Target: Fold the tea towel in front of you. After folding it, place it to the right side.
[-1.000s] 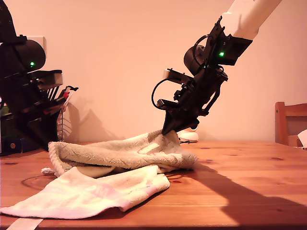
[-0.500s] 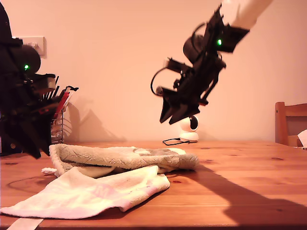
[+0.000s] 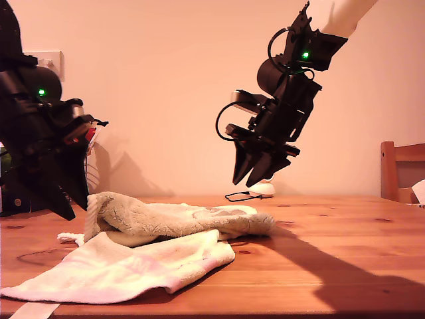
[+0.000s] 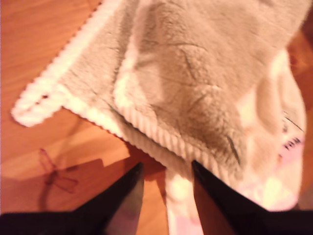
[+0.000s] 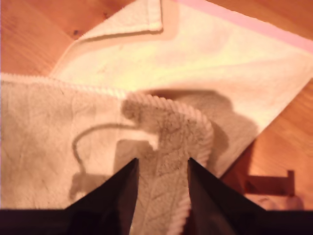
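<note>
Starting at the exterior view's left, my first gripper (image 4: 166,165) hangs low just beside the near end of the tea towel (image 3: 179,219), jaws spread and pinching nothing; its wrist view shows mostly the plush towel and its ribbed hem, with a pale strip of cloth between the jaws. I judge it sits there because that end is bunched into a soft hump rather than lying flat, and the ribbed hem is the firmest place to take hold for the next fold. Beside that hem a small white hanging loop (image 4: 29,105) pokes out onto the wooden table (image 3: 332,252). The cloth is thick terry, with a grey-beige plush upper layer that creases in shallow veins. Under it is a smoother cream layer, which fans toward the camera and carries a pink band (image 5: 244,22) along one edge. It lies roughly doubled over, slack and uneven, across the table's middle and toward the exterior view's left, so by my reading the folding is only partly done and the move to the side has not begun. Further toward the exterior view's right, my second gripper (image 3: 244,183) hovers clear above the towel's far end, jaws apart and empty, pointing down at the rounded corded corner. It looks well placed to drop and pinch there. The table is warm, knotty pine, smooth enough for cloth to slide. A wooden chair (image 3: 402,169) stands at the exterior view's right edge.
</note>
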You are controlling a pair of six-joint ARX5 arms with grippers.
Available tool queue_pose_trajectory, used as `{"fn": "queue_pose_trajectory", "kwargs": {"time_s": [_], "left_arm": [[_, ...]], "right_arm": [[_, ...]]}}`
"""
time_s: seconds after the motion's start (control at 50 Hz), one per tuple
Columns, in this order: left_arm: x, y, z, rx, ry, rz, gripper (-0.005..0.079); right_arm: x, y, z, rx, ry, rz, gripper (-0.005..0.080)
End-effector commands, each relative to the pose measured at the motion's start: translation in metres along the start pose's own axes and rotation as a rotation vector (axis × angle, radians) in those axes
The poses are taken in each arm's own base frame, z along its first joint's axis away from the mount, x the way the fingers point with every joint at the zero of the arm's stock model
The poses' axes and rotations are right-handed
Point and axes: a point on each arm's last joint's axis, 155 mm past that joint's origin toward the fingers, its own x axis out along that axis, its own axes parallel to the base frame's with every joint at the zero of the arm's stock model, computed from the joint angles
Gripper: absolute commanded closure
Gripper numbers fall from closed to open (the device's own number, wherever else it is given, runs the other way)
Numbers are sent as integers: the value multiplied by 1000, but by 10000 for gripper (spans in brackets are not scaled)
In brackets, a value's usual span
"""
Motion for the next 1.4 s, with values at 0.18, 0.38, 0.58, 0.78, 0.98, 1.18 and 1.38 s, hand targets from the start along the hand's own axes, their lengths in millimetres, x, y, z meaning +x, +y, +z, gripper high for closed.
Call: {"fn": "queue_pose_trajectory", "kwargs": {"time_s": [0.18,0.38,0.58,0.78,0.98,1.18,1.38], "left_arm": [[-35,-7,12,12,-94,40,476],[-29,-21,6,15,-76,-2,476],[-6,-29,-9,11,-57,-24,476],[8,-30,-22,1,-36,-16,476],[19,-29,-22,-1,-51,35,476],[24,-28,-19,42,-61,114,477],[27,-17,-22,51,-56,187,476]], "right_arm": [[-1,1,-28,8,98,32,468],[-7,1,-49,34,169,60,468],[-9,-1,-54,30,187,63,468],[-8,0,-64,48,219,75,467],[1,1,-78,62,251,89,467],[9,-2,-81,63,245,85,467],[20,-5,-88,70,261,90,467]]}}
